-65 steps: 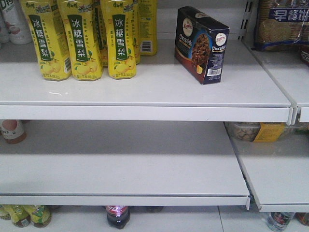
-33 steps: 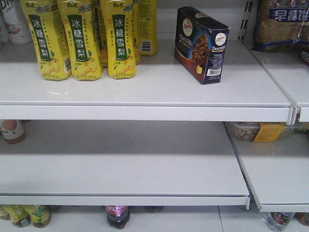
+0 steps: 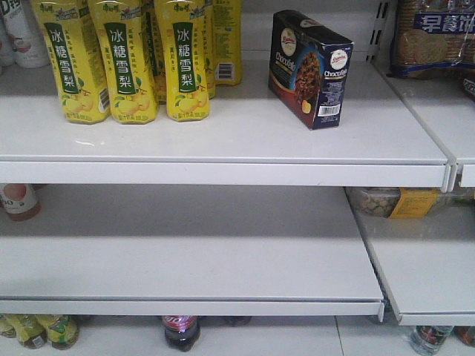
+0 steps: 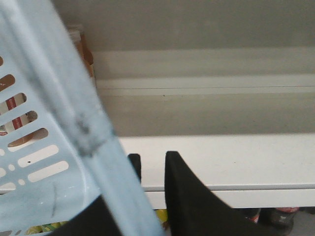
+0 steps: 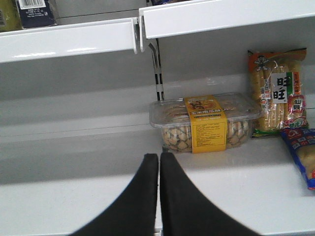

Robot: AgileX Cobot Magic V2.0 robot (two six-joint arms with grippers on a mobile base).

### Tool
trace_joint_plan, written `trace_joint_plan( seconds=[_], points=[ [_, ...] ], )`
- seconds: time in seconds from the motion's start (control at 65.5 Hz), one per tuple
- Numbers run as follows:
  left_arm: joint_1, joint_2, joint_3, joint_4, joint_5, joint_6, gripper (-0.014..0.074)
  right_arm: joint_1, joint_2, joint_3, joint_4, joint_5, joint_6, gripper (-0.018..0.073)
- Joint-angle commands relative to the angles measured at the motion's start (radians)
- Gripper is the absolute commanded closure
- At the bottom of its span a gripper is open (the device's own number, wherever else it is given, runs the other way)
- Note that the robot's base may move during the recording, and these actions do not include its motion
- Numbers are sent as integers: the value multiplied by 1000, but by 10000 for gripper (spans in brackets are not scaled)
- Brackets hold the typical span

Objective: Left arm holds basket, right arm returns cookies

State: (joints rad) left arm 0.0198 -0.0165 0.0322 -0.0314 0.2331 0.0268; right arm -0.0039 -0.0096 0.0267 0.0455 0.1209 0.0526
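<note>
1. Front view: the cookies point(image 3: 310, 68) stand upright on the top shelf point(image 3: 223, 141), upper right of the frame, beside the yellow bottles point(image 3: 126, 59). No arm shows here.
2. Right wrist view: the right gripper point(image 5: 158, 162) has its jaws together, holding nothing. Just a corner of the box peeks in at the upper left, so it sits up and left of the jaws.
3. Left wrist view: the left gripper point(image 4: 150, 164) is clamped on the basket point(image 4: 54, 147) handle. The basket's inside is cut off.
</note>
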Motion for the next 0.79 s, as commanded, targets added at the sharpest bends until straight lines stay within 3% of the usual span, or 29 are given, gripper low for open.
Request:
trace_joint_plan(
  seconds=[0.0,0.779],
  points=[
    [2,-12,-17,14,-103,10,603,13,-19,5,-3,-52,-6,568],
    [2,-12,-17,14,-103,10,603,10,-19,5,13,-52,-1,568]
  ],
)
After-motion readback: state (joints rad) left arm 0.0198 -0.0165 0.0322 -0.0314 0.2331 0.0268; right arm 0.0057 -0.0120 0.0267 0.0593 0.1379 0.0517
